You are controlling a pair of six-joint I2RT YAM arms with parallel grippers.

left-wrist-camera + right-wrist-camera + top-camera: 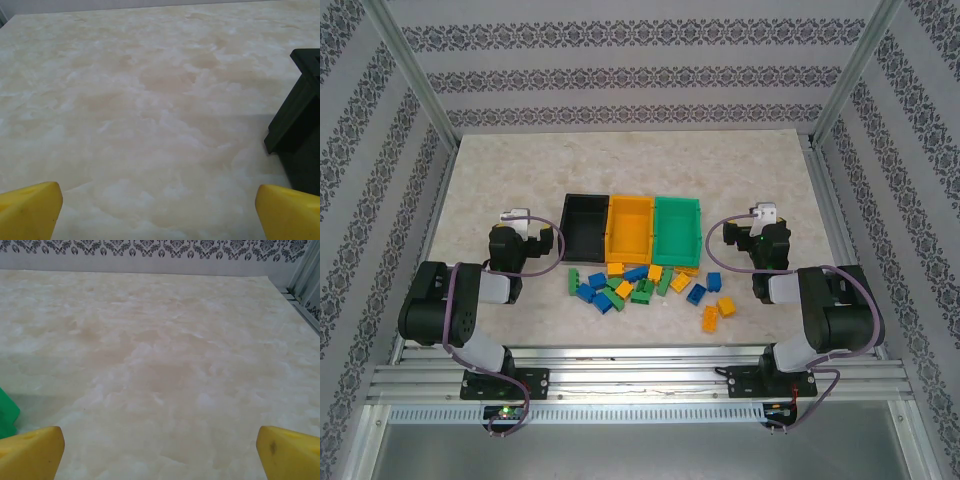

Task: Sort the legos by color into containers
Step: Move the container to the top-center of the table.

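Top external view, contents as found.

Table (620, 165): pale marbled top.

Containers: one row at centre frame, walls touching. Black bin (586, 228) on the left, yellow-orange bin (629, 228) in the middle, green bin (677, 228) on the right. All three look empty.

Legos (640, 288): a loose heap of blue, green and yellow-orange bricks just below the bins at centre frame, several touching or overlapping. None is sorted yet. Outliers at the heap's right: two separate blue bricks (714, 281), and two orange bricks (718, 312) to their lower right.

Left wrist view. Left gripper (159, 212): yellow fingertips at the two bottom corners, spread wide, only bare table between them. The black bin is at the right edge.

Right wrist view. Right gripper (160, 452): likewise spread wide and empty. A green corner at the left edge is probably the green bin.

Handling note, as judgement.
- Step in hand: the first pick.
- Both grippers point at far table beside the bins, so each must swing back and down to the heap.
- Begin with the outliers, which stand clear of their neighbours, and leave the tangled middle.
- Straddle one brick squarely so that no second piece is caught.
- With no blue bin present, blue presumably goes in the black bin.
- Release low inside the bin to avoid bounce-out.
- Keep each arm to its own half.
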